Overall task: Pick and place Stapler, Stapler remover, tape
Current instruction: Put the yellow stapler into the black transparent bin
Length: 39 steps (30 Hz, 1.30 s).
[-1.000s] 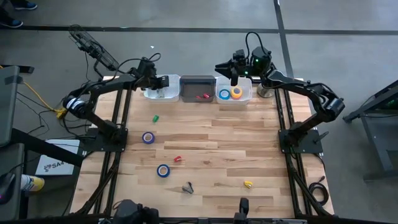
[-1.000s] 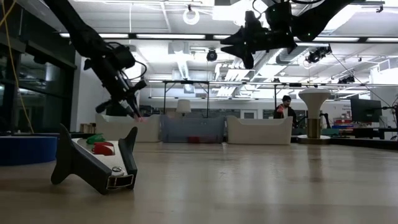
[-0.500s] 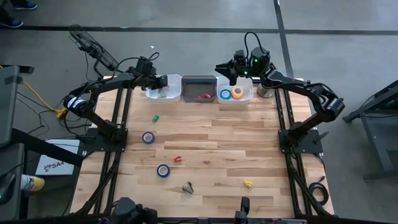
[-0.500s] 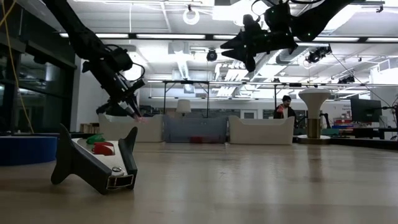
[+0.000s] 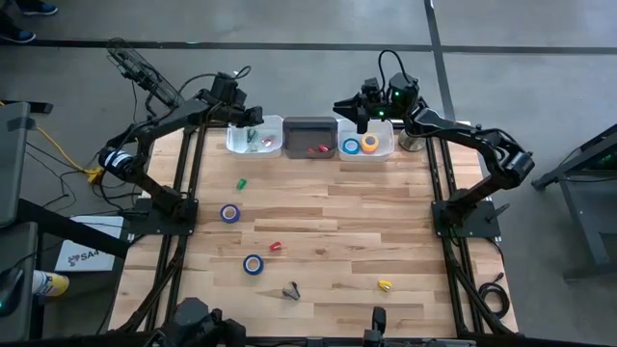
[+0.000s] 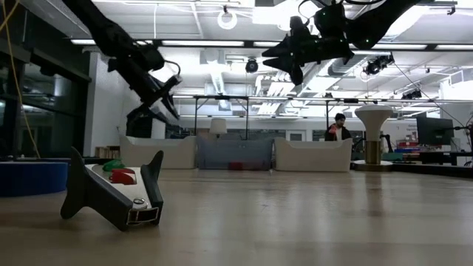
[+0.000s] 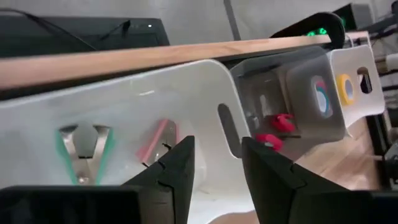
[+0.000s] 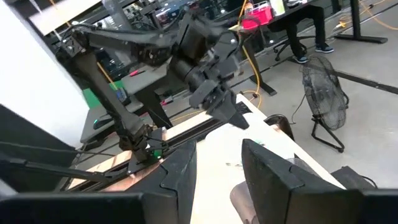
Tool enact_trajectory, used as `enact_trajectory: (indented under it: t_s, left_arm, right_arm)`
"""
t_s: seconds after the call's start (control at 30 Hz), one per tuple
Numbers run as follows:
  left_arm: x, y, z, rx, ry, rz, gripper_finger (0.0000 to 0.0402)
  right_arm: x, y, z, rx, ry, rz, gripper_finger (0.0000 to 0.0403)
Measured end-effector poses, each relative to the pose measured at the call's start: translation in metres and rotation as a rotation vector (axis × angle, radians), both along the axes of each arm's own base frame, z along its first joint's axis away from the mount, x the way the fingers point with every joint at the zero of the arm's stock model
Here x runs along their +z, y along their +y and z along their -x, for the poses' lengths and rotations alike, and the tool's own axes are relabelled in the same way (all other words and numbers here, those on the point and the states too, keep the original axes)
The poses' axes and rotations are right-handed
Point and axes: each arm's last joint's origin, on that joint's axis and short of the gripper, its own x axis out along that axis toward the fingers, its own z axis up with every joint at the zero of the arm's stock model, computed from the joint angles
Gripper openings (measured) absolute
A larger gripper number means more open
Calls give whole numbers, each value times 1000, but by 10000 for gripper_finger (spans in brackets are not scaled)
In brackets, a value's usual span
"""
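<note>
At the far edge of the wooden surface (image 5: 328, 207) stand three bins in a row. The left pincer (image 5: 253, 114) hovers over the white bin (image 5: 254, 137) nearest the far left corner, its fingers (image 7: 174, 171) spread and holding nothing; below them lie a green stapler remover (image 7: 85, 148) and a pink one (image 7: 156, 141). The middle grey bin (image 5: 308, 137) holds red pieces (image 7: 275, 127). The right pincer (image 5: 361, 114) hangs above the white bin (image 5: 364, 140) toward the far right corner, fingers apart and empty; a blue tape roll (image 5: 348, 146) and a yellow tape roll (image 5: 367, 145) lie inside. Two more blue rolls lie out on the wood, one (image 5: 229, 213) near the left edge, one (image 5: 253, 264) nearer the front. A dark stapler remover (image 5: 291, 290) lies near the front edge.
</note>
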Motion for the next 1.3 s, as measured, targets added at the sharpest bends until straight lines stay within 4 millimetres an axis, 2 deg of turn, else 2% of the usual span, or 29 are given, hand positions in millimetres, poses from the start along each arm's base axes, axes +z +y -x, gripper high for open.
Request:
enact_trajectory:
  t_s: [0.27,0.43,0.63,0.83,1.03,1.3]
  left_arm:
    - [43,5,-4,-78,12,-60,131]
    - [67,-9,2,-64,7,-132,131]
    - [98,-42,11,-27,36,-229,131]
    - [120,-81,15,-13,51,-291,131]
    - [130,-118,13,-4,74,-309,131]
    - [128,-159,-1,-51,133,-300,131]
  right_arm:
    - [0,6,-2,115,1,-13,119]
    - [5,22,-1,135,54,27,119]
    - [16,43,9,110,136,86,119]
    - [22,62,20,137,208,94,119]
    - [16,83,26,186,345,84,119]
    - [1,121,29,252,604,106,119]
